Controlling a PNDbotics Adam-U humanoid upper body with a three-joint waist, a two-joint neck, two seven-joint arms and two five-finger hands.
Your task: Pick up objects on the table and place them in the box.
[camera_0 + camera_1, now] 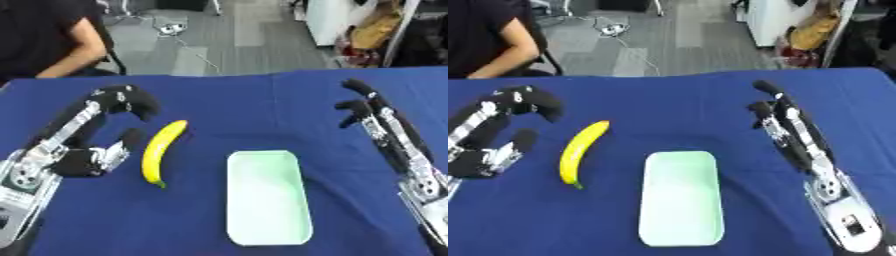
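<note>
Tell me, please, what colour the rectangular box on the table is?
Pale mint green box, clearest in the left eye view.

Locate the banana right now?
The banana lies on the blue table, left of centre, between the left hand and the pale green box.

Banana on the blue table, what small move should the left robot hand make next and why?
Probably ease the left robot hand rightward and down to close around the banana. The banana lies untouched on the table, well below that hand's curved fingers and to their right, while the pale green box sits empty to its right and the right robot hand is farther away.
</note>
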